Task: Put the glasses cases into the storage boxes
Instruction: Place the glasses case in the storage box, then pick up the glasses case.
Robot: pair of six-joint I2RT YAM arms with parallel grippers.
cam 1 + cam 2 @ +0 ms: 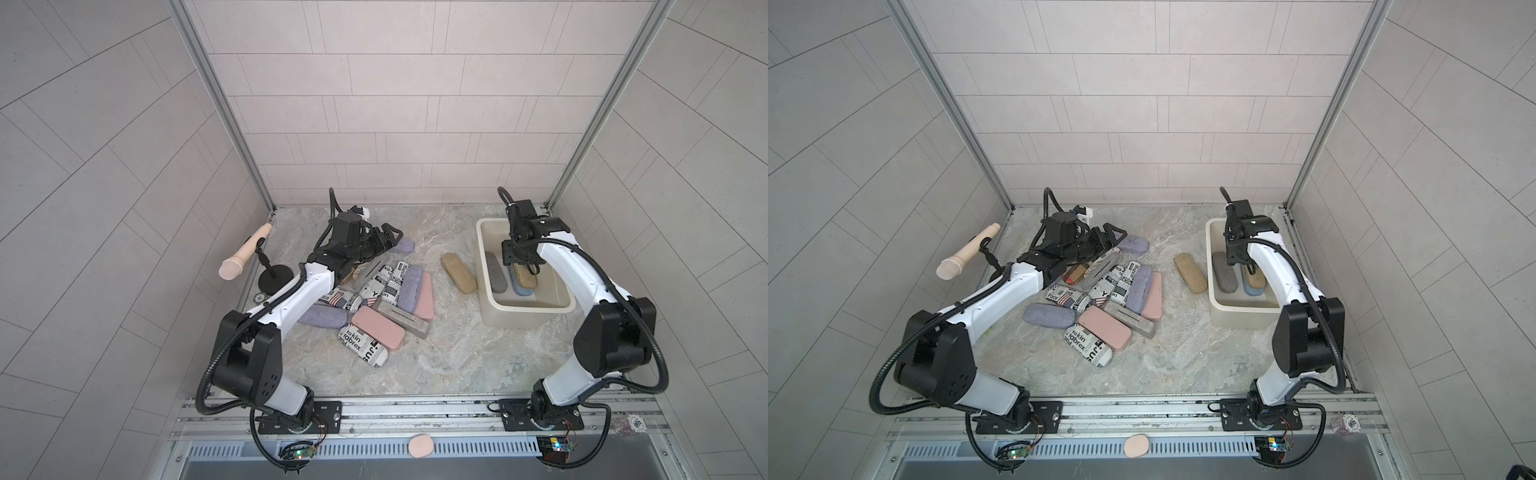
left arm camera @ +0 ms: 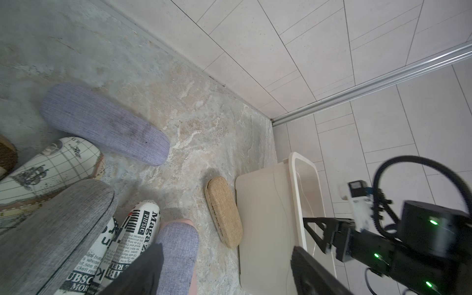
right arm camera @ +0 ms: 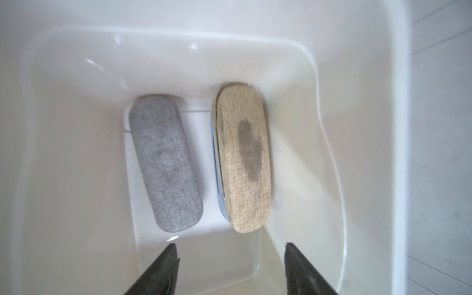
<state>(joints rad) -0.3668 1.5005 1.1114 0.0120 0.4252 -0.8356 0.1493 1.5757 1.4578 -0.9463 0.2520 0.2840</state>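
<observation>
Storage box: one cream tub (image 1: 483, 257) on the table (image 1: 457, 357), on the right arm's side, open top upward
Cases inside the tub: three; a grey case (image 3: 164, 163) flat on the bottom; a tan case (image 3: 242, 163) stacked on a blue case (image 3: 222, 213), which shows only along one edge
Case by the tub: one, a second tan case (image 1: 458, 274), lying alone on the table just beside the tub's outer wall
Heap: all the other cases are piled in front of the left arm, touching and overlapping
Heap by colour: three lilac cases (image 1: 409, 289); two pink cases (image 1: 378, 332); two grey heap cases (image 1: 403, 320); one brown case (image 1: 1075, 274) half under the left arm; one map-print case (image 2: 51, 166); newsprint cases (image 1: 363, 351), at least four, but they overlap too much for a sure count
Right gripper (image 3: 229, 245): one; hanging inside the tub above the three cases; fingers spread, nothing between them
Left gripper (image 1: 392, 239): one; low over the far end of the heap, close to a lilac case; fingers wide apart, gripping nothing
</observation>
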